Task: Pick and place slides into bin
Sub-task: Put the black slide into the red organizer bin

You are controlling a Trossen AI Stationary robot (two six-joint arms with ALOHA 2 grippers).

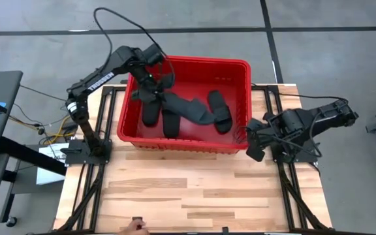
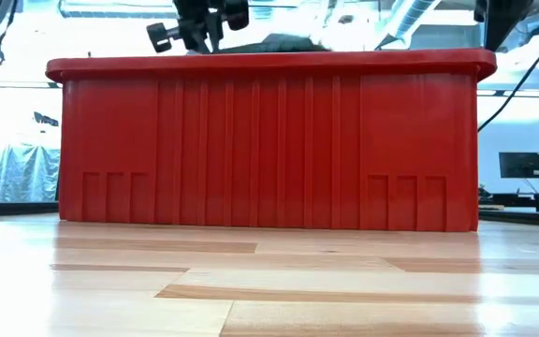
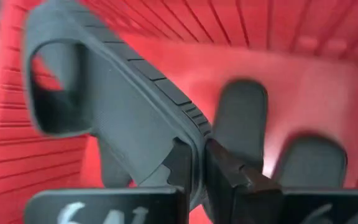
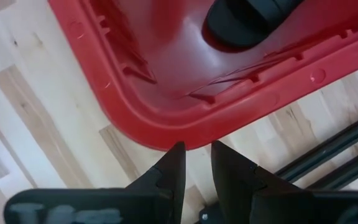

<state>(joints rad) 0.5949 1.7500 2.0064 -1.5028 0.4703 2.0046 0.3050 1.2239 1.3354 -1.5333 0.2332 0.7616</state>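
Note:
The red bin (image 1: 181,140) stands on the far half of the wooden table. Its front wall (image 2: 269,140) fills the low view. Three black slides lie on its floor, one of them at the right (image 1: 219,111). My left gripper (image 1: 154,83) is above the bin's left part and is shut on another slide (image 3: 123,106). My right gripper (image 4: 196,155) hovers over the bin's near right corner (image 4: 166,130), open by a narrow gap with nothing between its fingers. A slide's end (image 4: 247,18) shows inside that corner. My left gripper pinches the sole's rim (image 3: 194,134) between its two fingers, at the end away from the strap (image 3: 61,81). The fingers slant down from the far left. The slide stretches away from them, tilted, held up over the bin.
Bare wooden table (image 1: 194,189) spreads in front of the bin. A person's hand (image 1: 133,226) shows at the table's near edge. Black frame rails (image 1: 292,189) run along both sides of the table. Cables hang at the left beside a grey stand.

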